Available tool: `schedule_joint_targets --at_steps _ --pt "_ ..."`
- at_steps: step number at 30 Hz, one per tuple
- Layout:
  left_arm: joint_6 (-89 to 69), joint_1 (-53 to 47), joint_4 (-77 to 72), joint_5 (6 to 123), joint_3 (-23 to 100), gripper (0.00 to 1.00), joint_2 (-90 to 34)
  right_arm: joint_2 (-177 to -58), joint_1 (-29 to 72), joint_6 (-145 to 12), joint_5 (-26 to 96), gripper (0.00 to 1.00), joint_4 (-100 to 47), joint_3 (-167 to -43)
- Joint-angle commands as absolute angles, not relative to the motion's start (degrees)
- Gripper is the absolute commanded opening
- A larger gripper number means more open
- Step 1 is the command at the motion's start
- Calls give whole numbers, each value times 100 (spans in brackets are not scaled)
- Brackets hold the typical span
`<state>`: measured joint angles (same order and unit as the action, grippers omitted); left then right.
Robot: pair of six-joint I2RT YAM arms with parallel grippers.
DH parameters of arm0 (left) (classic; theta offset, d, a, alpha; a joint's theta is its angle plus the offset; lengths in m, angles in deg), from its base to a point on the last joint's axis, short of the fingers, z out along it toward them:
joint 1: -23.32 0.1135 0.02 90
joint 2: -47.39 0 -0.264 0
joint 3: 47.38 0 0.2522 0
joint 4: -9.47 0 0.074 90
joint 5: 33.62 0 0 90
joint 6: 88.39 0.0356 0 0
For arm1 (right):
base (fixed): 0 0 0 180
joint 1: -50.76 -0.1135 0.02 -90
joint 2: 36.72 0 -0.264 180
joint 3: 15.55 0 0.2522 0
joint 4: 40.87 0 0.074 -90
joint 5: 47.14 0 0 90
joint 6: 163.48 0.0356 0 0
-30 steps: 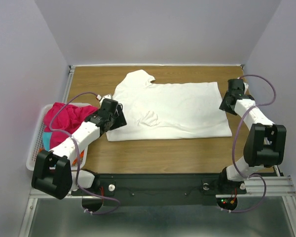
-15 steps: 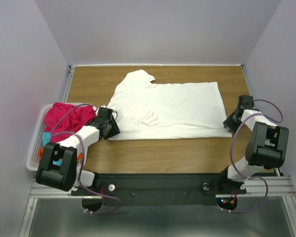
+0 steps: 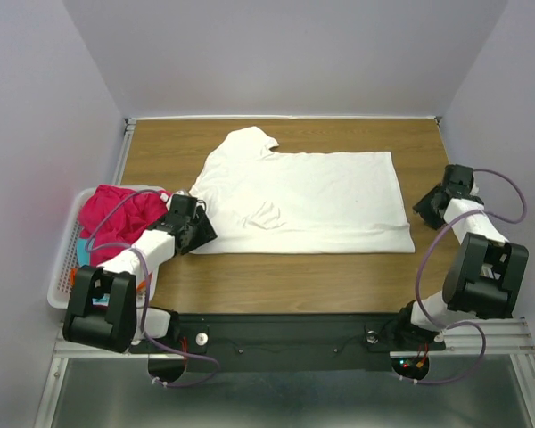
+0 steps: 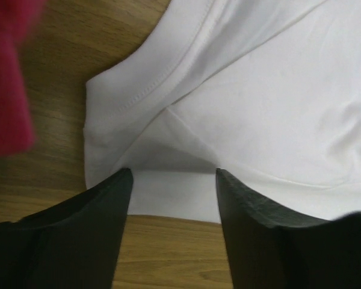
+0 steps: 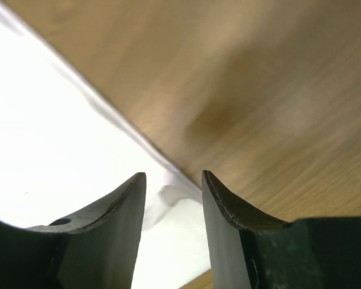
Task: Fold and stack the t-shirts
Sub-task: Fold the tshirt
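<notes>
A: Shirt?
B: White shirt [image 3: 303, 201] is lying flat mid-table [image 3: 294, 272]. Pink shirt [image 3: 116, 214] is sitting in the basket [image 3: 64, 272] at the left edge.
A: Grippers?
B: Left gripper [image 4: 173, 174] is gaping over the white shirt's near-left hem. Right gripper [image 5: 173, 176] is gaping by its right edge. Both are gripping nothing.

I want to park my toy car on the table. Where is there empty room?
Best is the bare wood strip between the white t-shirt and the black rail in front. Another strip runs behind the shirt, along the back wall. Crowded: the left, with basket and left gripper, and the right edge, with the right gripper.
</notes>
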<state>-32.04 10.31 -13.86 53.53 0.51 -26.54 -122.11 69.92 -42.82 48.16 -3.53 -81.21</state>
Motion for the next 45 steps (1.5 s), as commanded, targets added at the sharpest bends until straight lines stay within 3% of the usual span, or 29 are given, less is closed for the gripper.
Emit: schedule_joint_targets --at_steps 1,3,9,14,21,33,40,45 --pt "-2802 1005 -1905 5164 416 77 -2136 -11715 6414 -4780 4654 48 -321 -8556" --pt "-2644 917 -1993 5076 549 82 -1968 -11592 5967 -4947 4690 48 -75 -8600" --pt "-2424 706 -2038 4944 822 82 -1624 -11608 4955 -4957 4331 42 435 -8425" --pt "-2511 645 -2003 4988 673 82 -1773 -11881 4707 -4746 4022 33 594 -8144" --pt "-2564 627 -1915 5032 453 80 -1712 -12539 4707 -4825 4822 20 410 -8406" --pt "-2801 627 -1792 5093 127 80 -1615 -13569 4751 -5044 5577 20 119 -9470" --pt "-2880 636 -1721 5146 145 79 -1791 -13148 5241 -4887 5464 23 119 -9137" --pt "-2881 636 -1660 5296 382 77 -2010 -12174 5454 -4642 4982 23 119 -8514"
